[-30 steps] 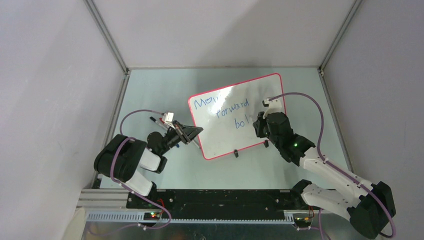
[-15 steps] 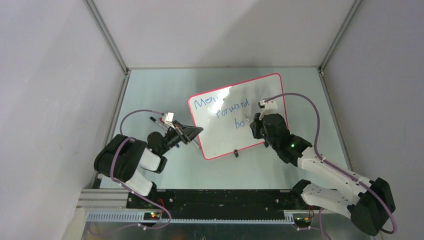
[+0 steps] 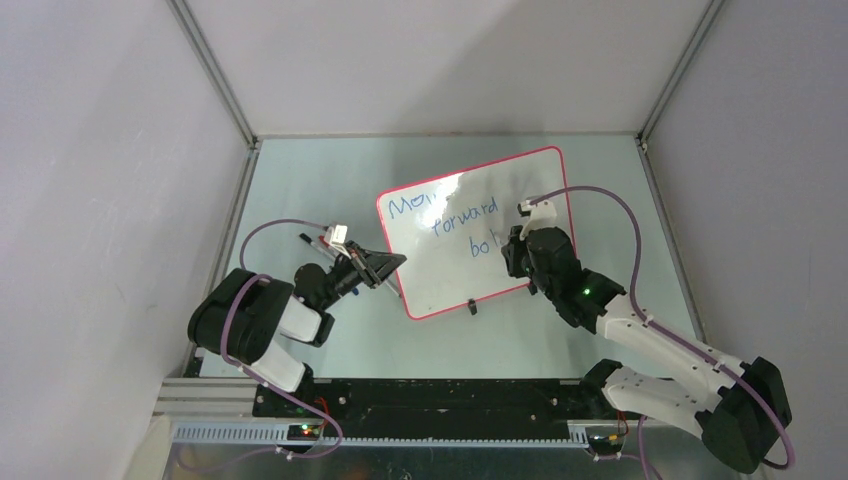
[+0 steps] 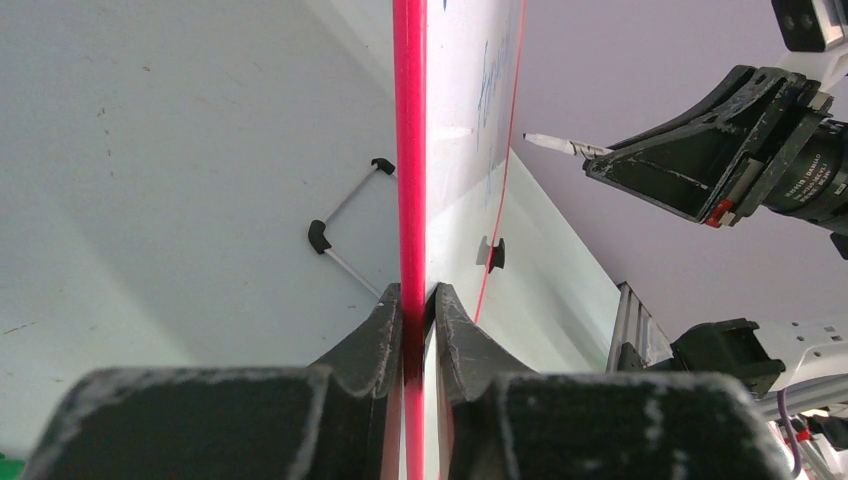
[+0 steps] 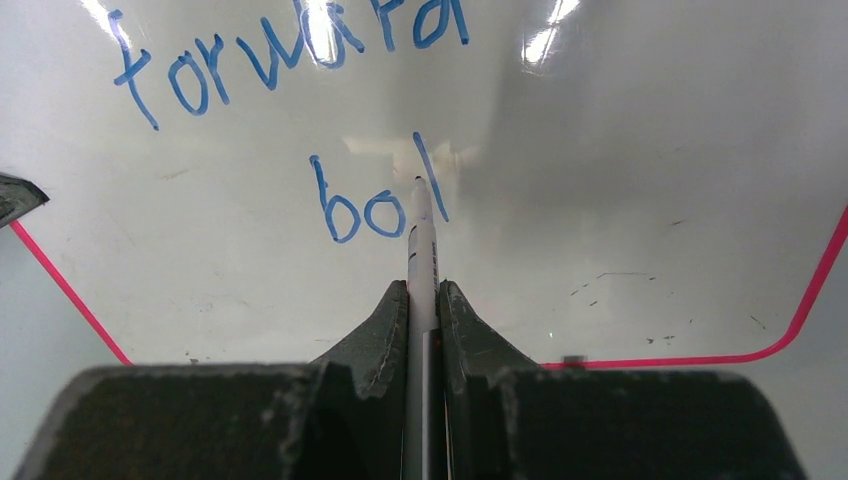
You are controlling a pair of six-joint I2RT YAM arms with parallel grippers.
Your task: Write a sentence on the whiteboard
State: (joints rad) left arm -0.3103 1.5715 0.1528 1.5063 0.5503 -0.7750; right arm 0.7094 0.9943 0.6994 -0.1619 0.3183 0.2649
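Note:
The whiteboard (image 3: pixel 520 190), white with a thin red frame, stands tilted on the table. My left gripper (image 3: pixel 395 262) is shut on the whiteboard's left edge. In the left wrist view the red frame (image 4: pixel 410 150) runs between the jaws of the left gripper (image 4: pixel 420 290). The sentence (image 3: pixel 455 222) is in blue and reads "Move forward bol". My right gripper (image 5: pixel 423 285) is shut on a white marker (image 5: pixel 422 250). The marker's tip sits by the "l" of "bol" (image 5: pixel 370 205). In the top view the right gripper (image 3: pixel 510 250) is just right of that letter.
Two black clip feet (image 3: pixel 471 306) (image 3: pixel 532 287) sit on the board's lower edge. A wire stand (image 4: pixel 345 225) props the board from behind. Grey enclosure walls with metal corner posts (image 3: pixel 215 75) close in the table on three sides.
My right gripper with the marker has shifted a little left and toward the near edge, but the "l" still shows in the top view. The left arm and the board have not moved.

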